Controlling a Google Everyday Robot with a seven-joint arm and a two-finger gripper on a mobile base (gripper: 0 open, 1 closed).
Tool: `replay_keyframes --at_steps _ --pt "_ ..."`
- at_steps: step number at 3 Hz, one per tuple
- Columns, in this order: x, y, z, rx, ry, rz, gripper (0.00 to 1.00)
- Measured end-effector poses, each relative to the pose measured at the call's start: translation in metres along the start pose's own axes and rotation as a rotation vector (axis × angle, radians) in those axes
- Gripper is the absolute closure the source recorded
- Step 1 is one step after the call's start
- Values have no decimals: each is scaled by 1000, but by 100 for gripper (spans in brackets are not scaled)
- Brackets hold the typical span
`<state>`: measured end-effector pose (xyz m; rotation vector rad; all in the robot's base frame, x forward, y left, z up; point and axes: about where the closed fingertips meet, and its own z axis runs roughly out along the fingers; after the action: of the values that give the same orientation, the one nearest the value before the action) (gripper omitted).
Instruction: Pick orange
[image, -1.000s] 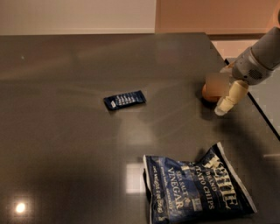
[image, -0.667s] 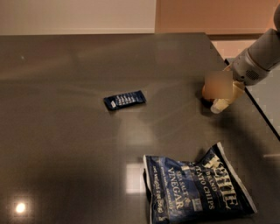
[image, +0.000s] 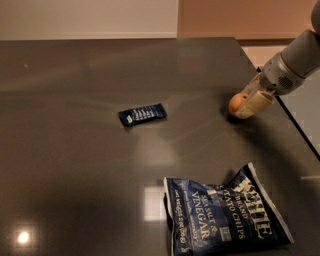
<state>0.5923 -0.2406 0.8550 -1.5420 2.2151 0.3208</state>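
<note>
Touching the single orange, the claw hangs far right.

My cream-coloured gripper, on a pale grey arm, is near the right edge of the glossy dark grey-brown tabletop, at the small round matte orange fruit. The small flat packet is navy with white print. The crinkled chip bag is navy with white lettering.
</note>
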Motion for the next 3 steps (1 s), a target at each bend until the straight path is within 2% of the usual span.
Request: replay_keyframes --at_steps 1,2,3 --pt "-15 4 -12 -24 -14 -1 88" --pt "-44 12 -38 -47 -29 -21 100" --pt "-75 22 -70 -54 -58 -65 100"
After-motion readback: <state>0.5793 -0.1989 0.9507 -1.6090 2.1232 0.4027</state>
